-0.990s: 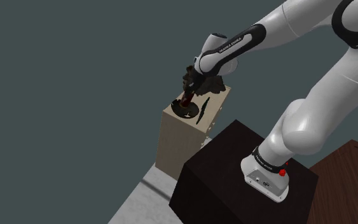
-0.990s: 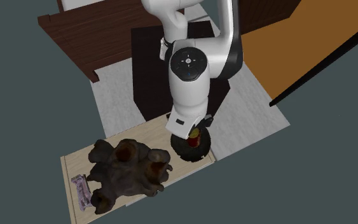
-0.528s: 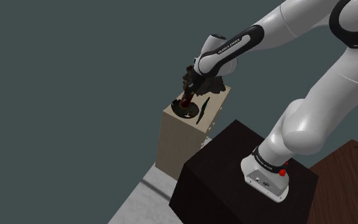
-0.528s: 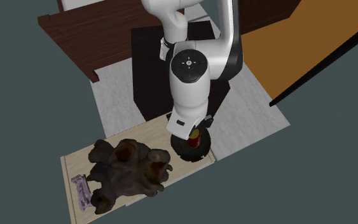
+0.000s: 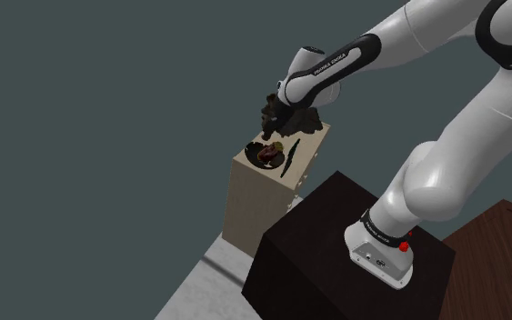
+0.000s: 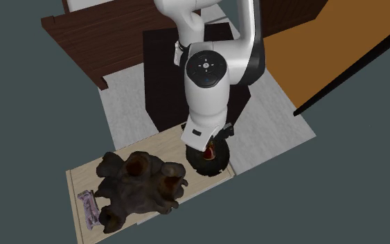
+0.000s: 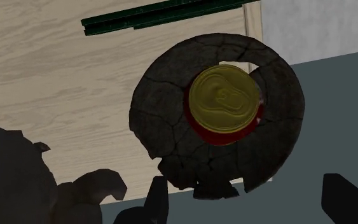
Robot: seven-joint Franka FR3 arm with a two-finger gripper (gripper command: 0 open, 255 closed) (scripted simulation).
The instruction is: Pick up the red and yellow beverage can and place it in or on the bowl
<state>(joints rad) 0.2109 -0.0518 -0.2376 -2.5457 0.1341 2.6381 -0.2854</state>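
The can (image 7: pixel 225 102) has a gold top and a red side. It rests inside the dark, cracked bowl (image 7: pixel 165 127), which sits at a corner of the pale wooden cabinet top (image 7: pixel 63 83). My gripper (image 7: pixel 252 203) hangs just above the bowl, open, with its fingers wide apart and touching nothing. In the shoulder view the can (image 5: pixel 269 152) lies low in the bowl (image 5: pixel 256 160) under the gripper (image 5: pixel 276 133). The second exterior view has the can (image 6: pixel 210 150) showing just below my hand, inside the bowl (image 6: pixel 204 167).
A big dark brown lumpy object (image 6: pixel 138 184) takes up the middle of the cabinet top beside the bowl. A dark green flat strip (image 7: pixel 165 16) lies beyond the bowl. A small pale item (image 6: pixel 88 204) sits at the far end. The bowl overhangs the cabinet's edge.
The fingers have opened from their grip on the can. The can, held upright over the bowl before, has dropped lower into it. The arm has hardly moved.
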